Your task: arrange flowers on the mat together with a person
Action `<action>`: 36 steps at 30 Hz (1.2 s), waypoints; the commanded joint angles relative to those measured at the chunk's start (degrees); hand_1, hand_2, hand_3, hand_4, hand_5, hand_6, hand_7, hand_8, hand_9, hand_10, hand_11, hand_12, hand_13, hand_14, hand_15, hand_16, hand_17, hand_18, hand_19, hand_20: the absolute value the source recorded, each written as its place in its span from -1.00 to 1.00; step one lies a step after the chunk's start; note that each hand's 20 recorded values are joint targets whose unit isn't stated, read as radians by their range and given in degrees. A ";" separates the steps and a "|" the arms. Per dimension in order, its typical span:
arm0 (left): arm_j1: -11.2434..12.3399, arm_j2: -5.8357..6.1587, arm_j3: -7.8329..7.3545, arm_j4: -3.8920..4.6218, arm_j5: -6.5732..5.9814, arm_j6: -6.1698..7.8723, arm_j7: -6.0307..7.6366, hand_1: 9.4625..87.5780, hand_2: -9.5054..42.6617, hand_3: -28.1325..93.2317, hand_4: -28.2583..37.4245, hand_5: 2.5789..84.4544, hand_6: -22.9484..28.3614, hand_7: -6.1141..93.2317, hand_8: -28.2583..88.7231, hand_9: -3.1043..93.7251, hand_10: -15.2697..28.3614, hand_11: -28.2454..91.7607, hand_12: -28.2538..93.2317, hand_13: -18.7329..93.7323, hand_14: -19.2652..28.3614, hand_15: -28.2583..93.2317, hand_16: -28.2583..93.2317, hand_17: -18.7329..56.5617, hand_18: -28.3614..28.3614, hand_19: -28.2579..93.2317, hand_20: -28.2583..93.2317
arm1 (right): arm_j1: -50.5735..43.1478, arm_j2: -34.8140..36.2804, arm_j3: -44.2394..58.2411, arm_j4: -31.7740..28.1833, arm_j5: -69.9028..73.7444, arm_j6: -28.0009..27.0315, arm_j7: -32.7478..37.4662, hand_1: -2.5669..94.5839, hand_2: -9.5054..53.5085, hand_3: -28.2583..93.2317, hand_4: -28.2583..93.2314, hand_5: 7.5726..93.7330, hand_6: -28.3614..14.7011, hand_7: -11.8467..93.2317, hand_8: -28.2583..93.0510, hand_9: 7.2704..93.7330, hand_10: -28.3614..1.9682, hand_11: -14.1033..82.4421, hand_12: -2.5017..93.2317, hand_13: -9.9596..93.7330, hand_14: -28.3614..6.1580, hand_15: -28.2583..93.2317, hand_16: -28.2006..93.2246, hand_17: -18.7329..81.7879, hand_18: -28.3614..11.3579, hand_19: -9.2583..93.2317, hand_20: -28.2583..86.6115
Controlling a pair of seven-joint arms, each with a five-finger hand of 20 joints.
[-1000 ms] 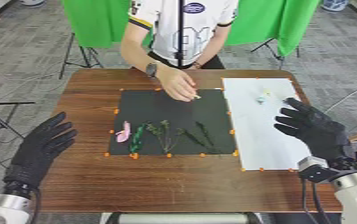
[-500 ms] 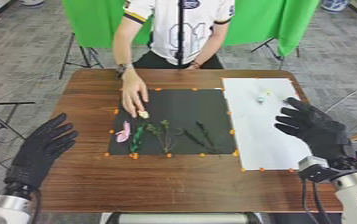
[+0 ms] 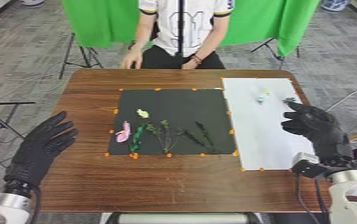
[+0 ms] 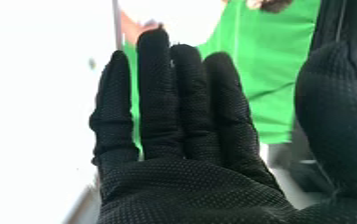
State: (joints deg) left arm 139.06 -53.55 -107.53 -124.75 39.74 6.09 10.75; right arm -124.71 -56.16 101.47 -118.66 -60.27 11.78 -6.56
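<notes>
Person's hand (image 3: 132, 61) was pulled back from the mat (image 3: 174, 104) to the far table (image 3: 183, 185) edge; yellow flower (image 3: 142, 113) was left on the mat's far left part. Right hand (image 3: 325, 132) was also shifted slightly over the white sheet (image 3: 256, 137).

Mat status: pink flower (image 3: 123, 132), green stem (image 3: 136, 138), thin sprig (image 3: 166, 136) and dark stems (image 3: 205, 134) were laid in a row nearer the robot, yellow flower beyond them. Left to place, probably: pale flower (image 3: 262, 97) and dark piece (image 3: 289, 100), both seen on the sheet side. Contact between dark piece and right fingertips couldn't be told. Judged well past halfway.

Right hand was held with fingers straight and close together, nothing pinched. Left hand (image 3: 38, 152) was held spread, empty, at the table's left side.
</notes>
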 commanded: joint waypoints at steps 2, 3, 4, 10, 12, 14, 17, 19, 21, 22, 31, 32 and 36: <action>0.72 0.07 -0.31 0.13 0.24 -0.52 -0.83 -0.57 -0.65 0.62 -0.67 -0.36 -0.02 -0.46 -0.68 -0.40 0.23 -0.16 -0.23 -0.28 0.42 0.00 -0.52 -0.71 0.75 0.23 -0.40 | 6.69 16.76 -4.38 7.44 -49.24 19.20 7.48 -0.33 -1.00 0.85 -1.00 -0.06 0.35 -0.12 -0.83 0.04 0.22 -0.14 -0.50 0.10 0.24 0.25 -0.25 -0.22 -0.42 0.40 0.06; 0.97 -0.13 -0.30 0.08 0.16 -0.46 -0.81 -0.58 -0.66 0.62 -0.67 -0.36 -0.02 -0.46 -0.68 -0.40 0.23 -0.16 -0.23 -0.28 0.42 0.00 -0.51 -0.71 0.75 0.23 -0.40 | 7.87 18.09 -5.80 8.63 -56.12 19.84 11.06 -0.33 -1.00 0.85 -1.00 -0.06 0.36 -0.11 -0.84 0.02 0.24 -0.14 -0.50 0.08 0.25 0.24 -0.25 -0.22 -0.41 0.40 0.06; 0.83 -0.09 -0.06 0.10 0.20 -0.37 -0.88 -0.58 -0.66 0.62 -0.67 -0.36 -0.02 -0.46 -0.68 -0.40 0.23 -0.16 -0.24 -0.28 0.42 0.00 -0.51 -0.71 0.75 0.23 -0.40 | 8.63 19.22 -6.66 9.93 -61.69 20.18 13.13 -0.33 -1.00 0.85 -1.00 -0.07 0.37 -0.10 -0.84 0.01 0.26 -0.13 -0.50 0.07 0.26 0.24 -0.25 -0.23 -0.41 0.40 0.06; 0.22 0.72 0.10 0.22 0.29 -0.49 -0.55 -0.57 -0.65 0.62 -0.68 -0.36 -0.02 -0.47 -0.68 -0.40 0.23 -0.16 -0.24 -0.28 0.42 0.00 -0.52 -0.71 0.75 0.23 -0.40 | 12.42 25.73 -12.43 14.70 -72.78 18.15 23.03 -0.29 -1.00 0.89 -1.00 -0.06 0.54 -0.02 -0.89 0.01 0.50 -0.14 -0.52 0.02 0.36 0.22 -0.24 -0.25 -0.36 0.38 0.06; 0.42 0.85 -0.14 0.15 0.21 -0.28 -0.49 -0.57 -0.66 0.62 -0.67 -0.36 -0.02 -0.47 -0.68 -0.40 0.23 -0.16 -0.24 -0.28 0.42 0.00 -0.52 -0.71 0.75 0.23 -0.40 | 11.39 27.16 -11.48 15.45 -73.51 14.72 22.49 -0.28 -1.00 0.89 -1.00 -0.05 0.56 -0.02 -0.90 0.02 0.54 -0.17 -0.53 0.00 0.38 0.21 -0.24 -0.26 -0.34 0.38 0.07; 1.21 0.76 -0.38 -0.06 -0.06 0.12 -0.19 -0.58 -0.66 0.62 -0.67 -0.36 -0.02 -0.47 -0.68 -0.40 0.23 -0.16 -0.24 -0.28 0.42 0.00 -0.52 -0.71 0.75 0.23 -0.40 | 11.90 28.13 -12.52 16.35 -74.29 12.29 23.76 -0.27 -1.00 0.90 -1.00 -0.05 0.56 -0.05 -0.91 0.00 0.60 -0.22 -0.55 -0.03 0.40 0.18 -0.25 -0.28 -0.32 0.36 0.07; 2.22 0.64 -0.82 -0.40 -0.18 0.47 0.17 -0.58 -0.66 0.62 -0.67 -0.36 -0.02 -0.47 -0.68 -0.40 0.23 -0.16 -0.24 -0.28 0.42 0.00 -0.52 -0.71 0.75 0.23 -0.40 | 14.46 29.82 -16.21 18.64 -73.27 11.67 23.61 -0.26 -1.00 0.91 -1.00 -0.10 0.56 -0.07 -0.90 -0.05 0.64 -0.25 -0.55 -0.07 0.39 0.18 -0.24 -0.29 -0.32 0.35 0.06; 2.06 0.80 -0.84 -0.35 -0.21 0.63 0.23 -0.57 -0.66 0.62 -0.67 -0.36 -0.02 -0.47 -0.68 -0.40 0.23 -0.16 -0.24 -0.28 0.42 0.00 -0.52 -0.71 0.75 0.23 -0.40 | 16.90 30.47 -19.15 19.93 -73.50 11.08 24.25 -0.26 -1.00 0.91 -1.00 -0.12 0.56 -0.06 -0.90 -0.06 0.65 -0.25 -0.55 -0.07 0.39 0.18 -0.24 -0.30 -0.32 0.35 0.07; 1.80 1.01 -0.68 -0.27 -0.20 0.52 0.33 -0.57 -0.66 0.62 -0.67 -0.36 -0.02 -0.47 -0.68 -0.40 0.23 -0.16 -0.23 -0.28 0.42 0.00 -0.52 -0.71 0.75 0.23 -0.40 | 19.83 30.99 -22.33 21.29 -73.54 9.89 25.04 -0.25 -1.00 0.91 -1.00 -0.13 0.56 -0.06 -0.90 -0.07 0.66 -0.25 -0.55 -0.07 0.40 0.18 -0.24 -0.30 -0.32 0.35 0.07; 1.65 1.07 -0.59 -0.22 -0.19 0.44 0.33 -0.57 -0.66 0.62 -0.67 -0.36 -0.02 -0.47 -0.68 -0.40 0.23 -0.16 -0.23 -0.28 0.42 0.00 -0.52 -0.71 0.75 0.23 -0.40 | 21.93 31.03 -24.42 21.77 -73.81 8.69 26.34 -0.25 -1.00 0.91 -1.00 -0.13 0.56 -0.06 -0.90 -0.07 0.66 -0.25 -0.55 -0.06 0.40 0.18 -0.24 -0.30 -0.32 0.35 0.07; 1.71 0.84 -0.34 -0.26 -0.10 0.43 0.16 -0.57 -0.65 0.62 -0.67 -0.36 -0.02 -0.47 -0.68 -0.40 0.23 -0.16 -0.23 -0.28 0.41 0.00 -0.51 -0.71 0.75 0.23 -0.40 | 32.27 31.84 -36.45 26.56 -75.38 9.15 30.26 -0.24 -1.00 0.91 -1.00 -0.10 0.58 -0.02 -0.90 -0.02 0.65 -0.21 -0.53 0.00 0.43 0.24 -0.22 -0.30 -0.32 0.35 0.08; 1.69 0.88 -0.27 -0.24 -0.08 0.50 0.28 -0.57 -0.65 0.62 -0.67 -0.36 -0.02 -0.47 -0.68 -0.40 0.23 -0.16 -0.24 -0.28 0.42 0.00 -0.51 -0.71 0.75 0.23 -0.40 | 33.29 31.81 -37.36 26.93 -75.45 8.62 30.52 -0.24 -1.00 0.92 -1.00 -0.09 0.58 -0.01 -0.90 -0.02 0.64 -0.20 -0.52 0.01 0.43 0.26 -0.21 -0.30 -0.32 0.35 0.08; 1.80 0.81 -0.31 -0.31 -0.13 0.66 0.39 -0.57 -0.65 0.62 -0.67 -0.36 -0.01 -0.47 -0.68 -0.40 0.23 -0.16 -0.23 -0.28 0.42 0.00 -0.51 -0.71 0.75 0.23 -0.40 | 36.76 31.96 -40.86 28.24 -75.03 6.16 31.90 -0.23 -1.00 0.92 -1.00 -0.09 0.58 0.00 -0.90 0.00 0.63 -0.16 -0.51 0.02 0.41 0.32 -0.20 -0.30 -0.32 0.36 0.08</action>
State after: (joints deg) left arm 140.12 -52.40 -108.15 -125.04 39.67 6.16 11.15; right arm -92.91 -25.14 63.30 -92.06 -134.79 21.03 23.47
